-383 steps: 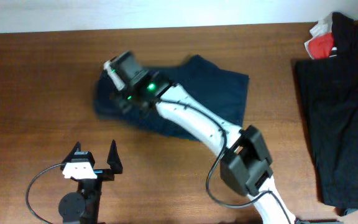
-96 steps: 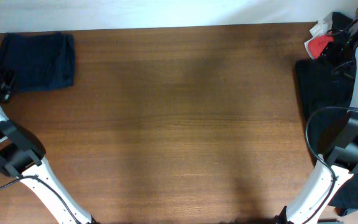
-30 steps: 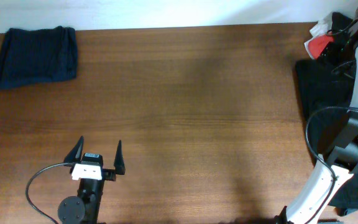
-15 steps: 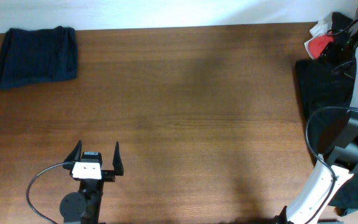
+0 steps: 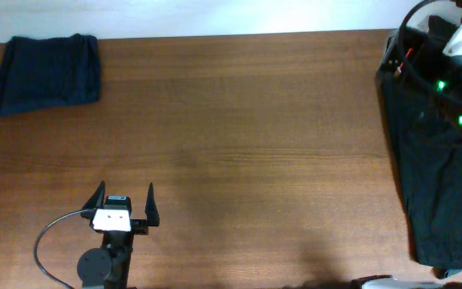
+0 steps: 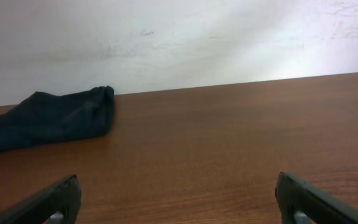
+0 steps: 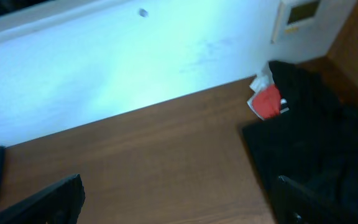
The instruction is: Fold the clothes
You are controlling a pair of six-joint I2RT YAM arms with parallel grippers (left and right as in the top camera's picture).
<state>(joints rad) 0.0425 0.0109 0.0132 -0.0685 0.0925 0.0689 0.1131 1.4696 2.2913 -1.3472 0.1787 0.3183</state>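
Note:
A folded dark blue garment (image 5: pixel 45 72) lies at the table's far left corner; the left wrist view shows it (image 6: pixel 48 118) ahead and to the left. My left gripper (image 5: pixel 124 201) rests near the front edge, open and empty, with wide-spread fingertips (image 6: pixel 58 198). A pile of dark unfolded clothes (image 5: pixel 435 177) covers the right end of the table. My right gripper (image 7: pixel 176 202) is open with nothing in it, raised above that pile (image 7: pixel 319 143). In the overhead view the right arm (image 5: pixel 455 48) is a blurred shape over the pile.
A red-and-white item (image 7: pixel 267 101) sits at the back of the dark pile, against the white wall (image 7: pixel 135 62). Bare brown tabletop (image 5: pixel 255 144) stretches between the folded garment and the pile. The left arm's cable (image 5: pixel 50 233) loops by its base.
The right arm has lifted from the pile's back corner and now hangs blurred over the pile, hiding the red item from overhead. The left arm has barely moved.

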